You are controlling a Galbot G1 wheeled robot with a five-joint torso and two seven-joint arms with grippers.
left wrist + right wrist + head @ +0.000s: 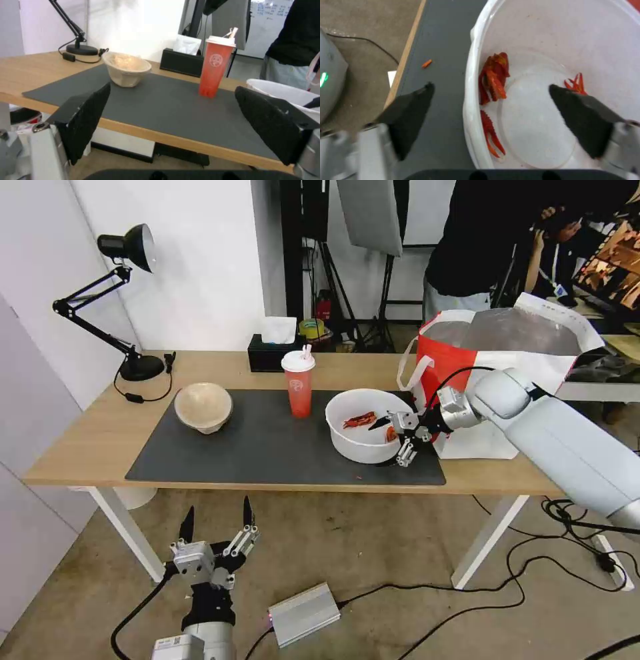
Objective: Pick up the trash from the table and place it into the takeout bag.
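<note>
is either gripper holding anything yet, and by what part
Nothing is held. The right gripper is open, straddling the white bowl's near rim, one finger inside and one outside. The left gripper is open in front of the table.

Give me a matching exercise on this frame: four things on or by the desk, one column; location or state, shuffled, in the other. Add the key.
Column 1
1. white bowl
2. drink cup
3. paper bowl
4. takeout bag

Column 2
A. stands open at the table's right end
B. upright mid-mat, white lid on
C. right gripper straddles its rim, jaws open
D. on the mat's left end, nearest the desk lamp

Pairs: 1-C, 2-B, 3-D, 4-A

The left gripper is held open in front of the table edge.
</note>
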